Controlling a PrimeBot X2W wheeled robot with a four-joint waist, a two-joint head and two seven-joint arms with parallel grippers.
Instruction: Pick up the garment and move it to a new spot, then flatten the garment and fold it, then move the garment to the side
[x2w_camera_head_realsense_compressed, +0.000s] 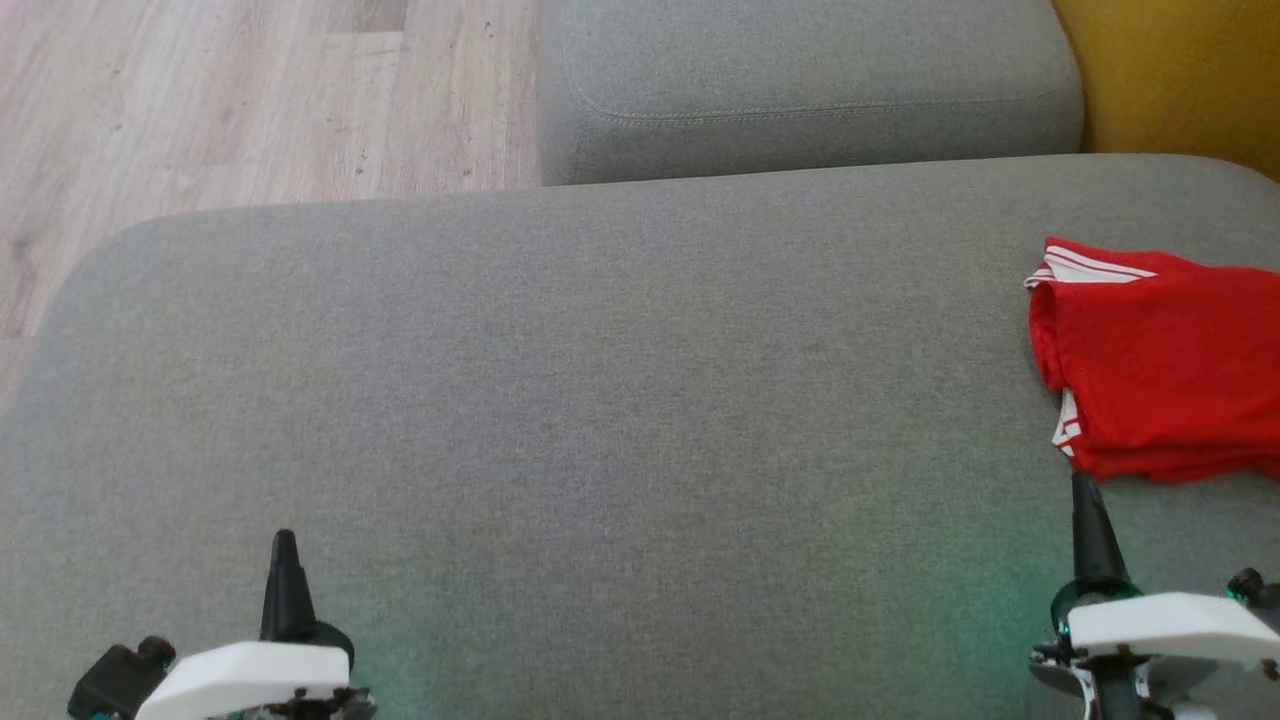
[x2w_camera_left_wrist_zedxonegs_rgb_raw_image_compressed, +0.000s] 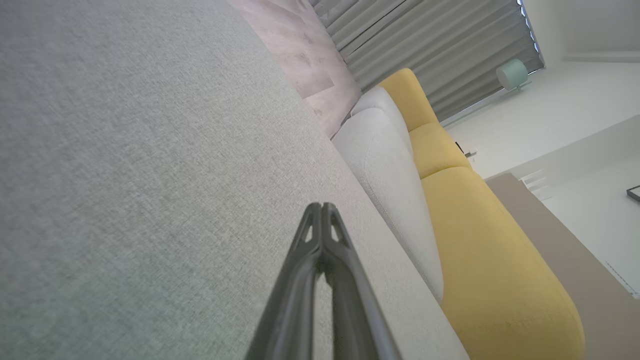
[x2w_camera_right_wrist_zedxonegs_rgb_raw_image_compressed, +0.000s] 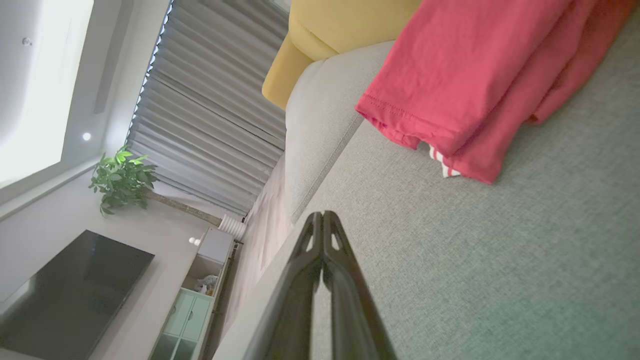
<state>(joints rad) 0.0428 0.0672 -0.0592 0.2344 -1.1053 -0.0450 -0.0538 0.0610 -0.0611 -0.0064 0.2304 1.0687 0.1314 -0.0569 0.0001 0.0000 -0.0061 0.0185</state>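
Note:
The garment (x2w_camera_head_realsense_compressed: 1165, 370) is red with white stripes and lies folded at the right edge of the grey sofa seat (x2w_camera_head_realsense_compressed: 560, 400); part of it runs out of the head view. In the right wrist view the garment (x2w_camera_right_wrist_zedxonegs_rgb_raw_image_compressed: 480, 75) lies ahead of the fingers, apart from them. My right gripper (x2w_camera_head_realsense_compressed: 1085, 490) (x2w_camera_right_wrist_zedxonegs_rgb_raw_image_compressed: 323, 215) is shut and empty, its tip just in front of the garment's near edge. My left gripper (x2w_camera_head_realsense_compressed: 285, 540) (x2w_camera_left_wrist_zedxonegs_rgb_raw_image_compressed: 321, 206) is shut and empty over the bare seat at the lower left.
A second grey cushion (x2w_camera_head_realsense_compressed: 800, 90) sits behind the seat, with a yellow sofa part (x2w_camera_head_realsense_compressed: 1190, 70) at the far right. Wooden floor (x2w_camera_head_realsense_compressed: 230, 100) lies beyond the seat's far left edge. Curtains (x2w_camera_right_wrist_zedxonegs_rgb_raw_image_compressed: 210, 115), a plant (x2w_camera_right_wrist_zedxonegs_rgb_raw_image_compressed: 122, 175) and a dark screen (x2w_camera_right_wrist_zedxonegs_rgb_raw_image_compressed: 65, 290) stand in the room.

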